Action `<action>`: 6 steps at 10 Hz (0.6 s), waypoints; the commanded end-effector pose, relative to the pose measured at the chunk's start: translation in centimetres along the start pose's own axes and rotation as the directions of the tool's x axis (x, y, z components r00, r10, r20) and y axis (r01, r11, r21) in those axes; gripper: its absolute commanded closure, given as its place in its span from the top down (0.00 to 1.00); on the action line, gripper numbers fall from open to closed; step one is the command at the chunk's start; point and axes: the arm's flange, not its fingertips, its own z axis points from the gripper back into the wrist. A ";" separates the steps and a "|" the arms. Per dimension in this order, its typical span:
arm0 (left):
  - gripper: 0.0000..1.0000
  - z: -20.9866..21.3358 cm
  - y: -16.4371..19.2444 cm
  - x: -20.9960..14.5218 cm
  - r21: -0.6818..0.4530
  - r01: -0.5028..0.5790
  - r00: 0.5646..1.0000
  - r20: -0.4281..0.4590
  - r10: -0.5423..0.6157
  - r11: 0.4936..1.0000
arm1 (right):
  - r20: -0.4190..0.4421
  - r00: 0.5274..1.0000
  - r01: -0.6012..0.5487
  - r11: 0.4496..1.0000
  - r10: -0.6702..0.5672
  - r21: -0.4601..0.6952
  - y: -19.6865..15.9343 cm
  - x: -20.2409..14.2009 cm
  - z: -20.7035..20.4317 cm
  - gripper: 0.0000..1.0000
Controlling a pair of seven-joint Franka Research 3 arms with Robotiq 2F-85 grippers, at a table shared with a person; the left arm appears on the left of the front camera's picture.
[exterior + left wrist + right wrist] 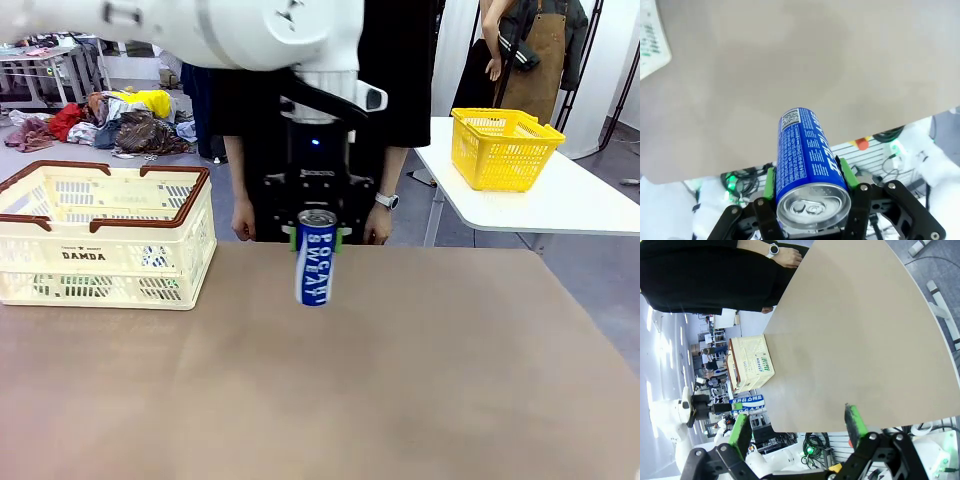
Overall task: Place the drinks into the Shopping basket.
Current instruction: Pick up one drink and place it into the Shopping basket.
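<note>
A blue drink can [315, 263] with white lettering hangs upright above the middle of the brown table, held near its silver top by my left gripper [317, 236]. In the left wrist view the green pads [845, 172] press both sides of the can [805, 155]. The cream Shopping basket [100, 236] with a brown rim stands on the table at the left, well apart from the can. My right gripper [797, 427] stands open off the table's edge with nothing between its fingers. From there the basket [751, 363] and the held can [747, 402] show far off.
A person in black stands at the far edge behind the can, with hands [378, 226] resting near the table. A yellow mesh basket [503, 147] sits on a separate white table at the back right. The brown tabletop [420, 360] is bare except for the cream basket.
</note>
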 end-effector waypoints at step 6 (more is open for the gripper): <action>0.00 0.0 0.0 0.0 0.000 0.000 1.000 0.000 0.000 1.000 | 0.005 1.000 -0.024 1.000 0.024 0.015 0.0 0.1 0.1 1.00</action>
